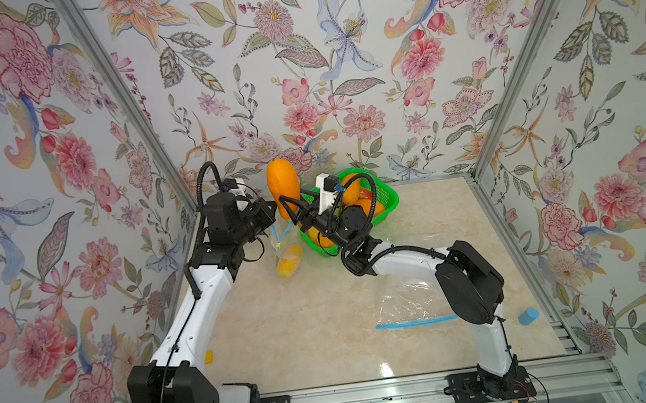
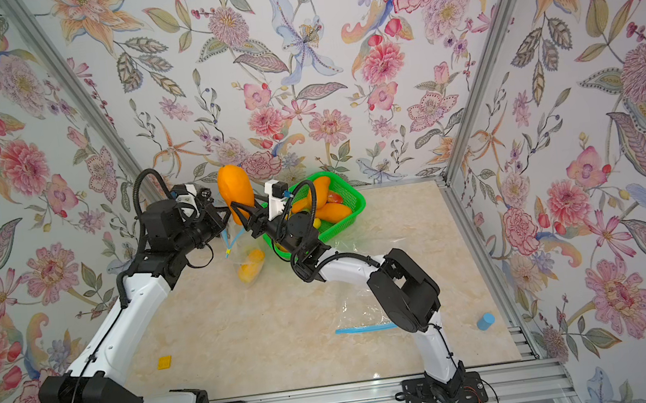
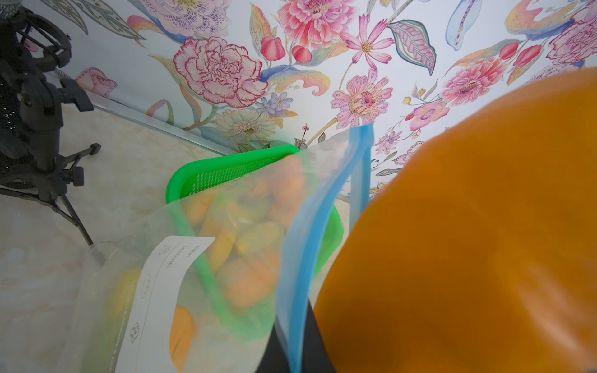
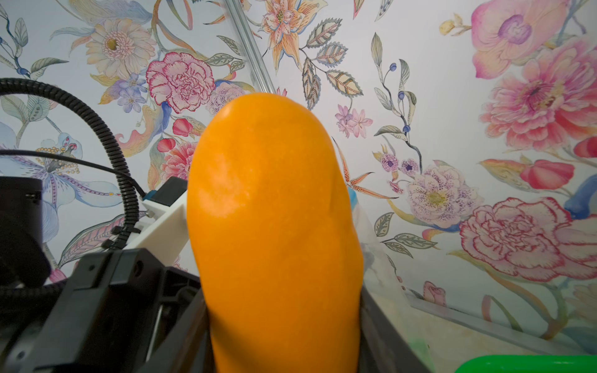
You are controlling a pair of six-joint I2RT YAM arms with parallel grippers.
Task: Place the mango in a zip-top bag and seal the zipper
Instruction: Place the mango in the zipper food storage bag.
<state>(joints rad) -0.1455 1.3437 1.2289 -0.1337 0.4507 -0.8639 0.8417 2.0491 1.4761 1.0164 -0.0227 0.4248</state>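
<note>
Bright, even, diffuse light; shadows faint. Glare patch at the front edge of the surface [image 1: 308,330] in both top views. Wide-angle stretching toward picture edges. Left wrist view: zip-top bag [image 3: 161,284] and mango [image 3: 468,242] soft, out of focus

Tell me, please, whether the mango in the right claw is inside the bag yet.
Not yet: the mango stands upright in the right claw, outside the hanging bag.

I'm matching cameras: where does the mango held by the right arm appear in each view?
Top view: mango near centre, left of green basket.
Top view: mango likewise, shifted left.
Left wrist: mango close up, beside zip-top bag.
Right wrist: mango fills the middle.
Shared landmark: green basket, in all four.
</note>
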